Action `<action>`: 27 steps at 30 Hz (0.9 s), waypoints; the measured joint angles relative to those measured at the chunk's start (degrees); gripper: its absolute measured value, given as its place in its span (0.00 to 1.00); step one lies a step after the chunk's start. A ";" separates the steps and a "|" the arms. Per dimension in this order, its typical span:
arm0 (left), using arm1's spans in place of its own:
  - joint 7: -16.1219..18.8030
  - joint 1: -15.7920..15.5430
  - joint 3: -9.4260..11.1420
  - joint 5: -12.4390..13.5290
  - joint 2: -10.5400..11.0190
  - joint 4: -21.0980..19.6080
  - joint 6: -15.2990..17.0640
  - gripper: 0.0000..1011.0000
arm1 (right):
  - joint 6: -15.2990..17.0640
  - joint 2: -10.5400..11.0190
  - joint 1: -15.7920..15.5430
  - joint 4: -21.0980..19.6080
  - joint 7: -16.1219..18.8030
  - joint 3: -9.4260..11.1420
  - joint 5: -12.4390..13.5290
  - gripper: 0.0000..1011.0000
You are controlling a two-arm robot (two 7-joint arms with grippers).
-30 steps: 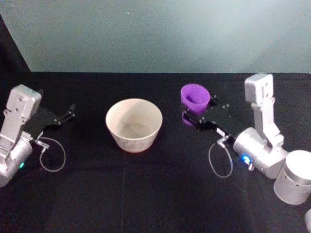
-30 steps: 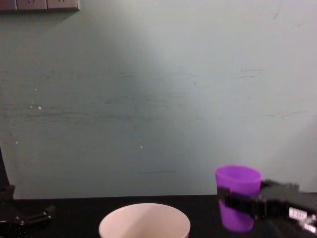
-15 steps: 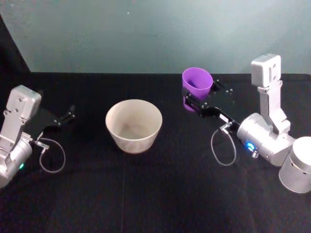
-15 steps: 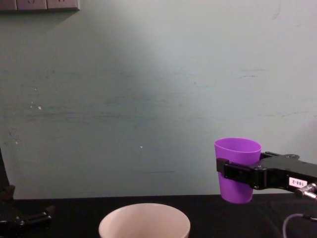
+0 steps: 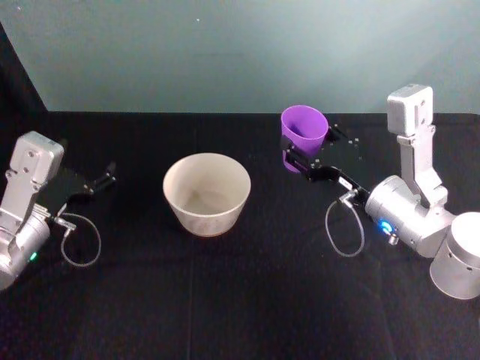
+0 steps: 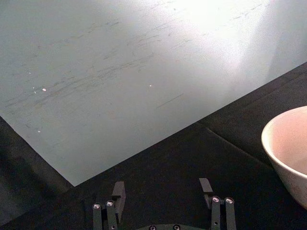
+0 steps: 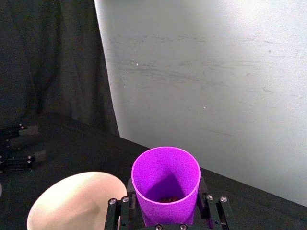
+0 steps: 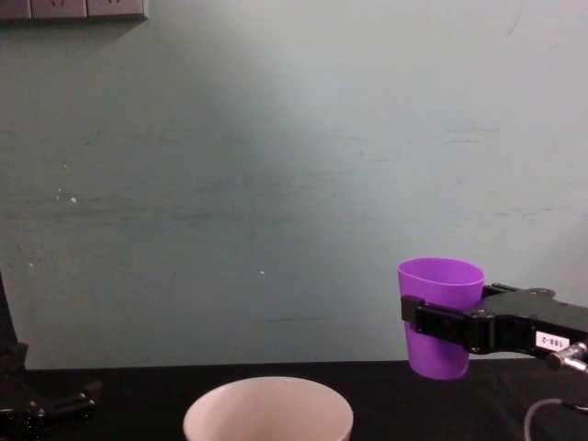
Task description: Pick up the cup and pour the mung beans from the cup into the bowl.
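My right gripper (image 5: 300,159) is shut on the purple cup (image 5: 304,129), holding it upright in the air to the right of the bowl (image 5: 206,192). From the chest view the cup (image 8: 440,316) hangs clear above table height, right of the bowl's rim (image 8: 267,401), with the right gripper (image 8: 443,323) around its middle. The right wrist view looks down into the cup (image 7: 166,181), where a few dark beans lie at the bottom, and the bowl (image 7: 76,201) sits beside it. My left gripper (image 5: 105,178) rests open at the far left, its fingers (image 6: 116,195) apart.
A black cloth covers the table (image 5: 240,300), with a pale green wall (image 8: 276,184) behind. Cable loops hang from both wrists (image 5: 341,232). A wall socket strip (image 8: 73,9) sits high at the left.
The right gripper lifted the cup off the table and up a second ago; over the last half second it has held nearly still. The left arm has not moved.
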 joint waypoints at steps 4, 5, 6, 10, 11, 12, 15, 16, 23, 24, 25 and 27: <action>0.00 0.00 0.00 0.00 0.00 0.00 0.00 0.99 | -0.03 0.00 -0.02 0.02 -0.02 0.00 0.00 0.71; 0.00 0.00 0.00 0.00 0.00 0.00 0.00 0.99 | -0.03 0.00 -0.02 0.03 -0.03 0.00 0.00 0.71; 0.00 0.00 0.00 0.00 0.00 0.00 0.00 0.99 | -0.03 0.00 -0.02 0.03 -0.03 0.00 0.00 0.71; 0.00 0.00 0.00 0.00 0.00 0.00 0.00 0.99 | -0.05 0.00 -0.04 0.05 -0.05 0.00 0.00 0.72; 0.00 0.00 0.00 0.00 0.00 0.00 0.00 0.99 | -0.05 0.00 -0.04 0.05 -0.05 0.00 0.00 0.72; 0.00 0.00 0.00 0.00 0.00 0.00 0.00 0.99 | -0.06 0.00 -0.06 0.05 -0.05 0.00 0.00 0.71; 0.00 0.00 0.00 0.00 0.00 0.00 0.00 0.99 | -0.07 0.00 -0.06 0.05 -0.05 0.00 0.00 0.71; 0.00 0.00 0.00 0.00 0.00 0.00 0.00 0.99 | -0.07 0.00 -0.06 0.05 -0.05 0.00 0.00 0.72; 0.00 0.00 0.00 0.00 0.00 0.00 0.00 0.99 | -0.11 0.00 -0.06 0.05 -0.05 0.00 0.00 0.71; 0.00 0.00 0.00 0.00 0.00 0.00 0.00 0.99 | -0.11 0.00 -0.06 0.05 -0.05 0.00 0.00 0.72; 0.00 0.00 0.00 0.00 0.00 0.00 0.00 0.99 | -0.11 0.00 -0.06 0.05 -0.05 0.00 0.00 0.72; 0.00 0.00 0.00 0.00 0.00 0.00 0.00 0.99 | -0.11 0.00 -0.06 0.05 -0.04 0.00 0.00 0.72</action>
